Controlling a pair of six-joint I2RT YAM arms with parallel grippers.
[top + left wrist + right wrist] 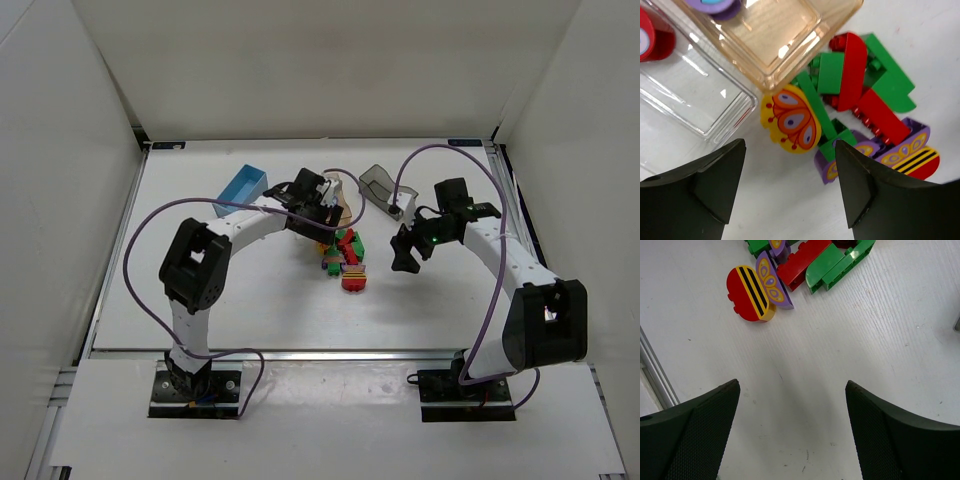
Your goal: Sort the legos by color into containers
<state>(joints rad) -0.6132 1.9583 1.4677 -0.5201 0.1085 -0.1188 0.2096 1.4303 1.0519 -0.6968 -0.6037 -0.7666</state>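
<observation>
White tabletop, walled in white, carries everything. At its middle the legos (343, 262) lie in one tight heap: red, green, purple and a yellow winged piece (791, 119). My left gripper (789, 160) hangs over that yellow piece, jaws apart with nothing in them. My right gripper (792, 395), at 3 o'clock of the heap, also stands wide and empty over bare table.

Trouble I foresee: the yellow winged piece touches a green brick (820, 112) and sits just beside a corner of the peach bin (775, 40). Closing on it could drag the green one along or shove the bin, and its flat, rounded shape may slip out.

At 12 o'clock of the heap, the peach bin holds a purple piece (715, 5). The clear bin (695, 95) beside it seems to hold a red piece (652, 35). What is in the blue bin (244, 186) at 10 o'clock and the grey bin (378, 185) at 1 o'clock, I cannot tell.
</observation>
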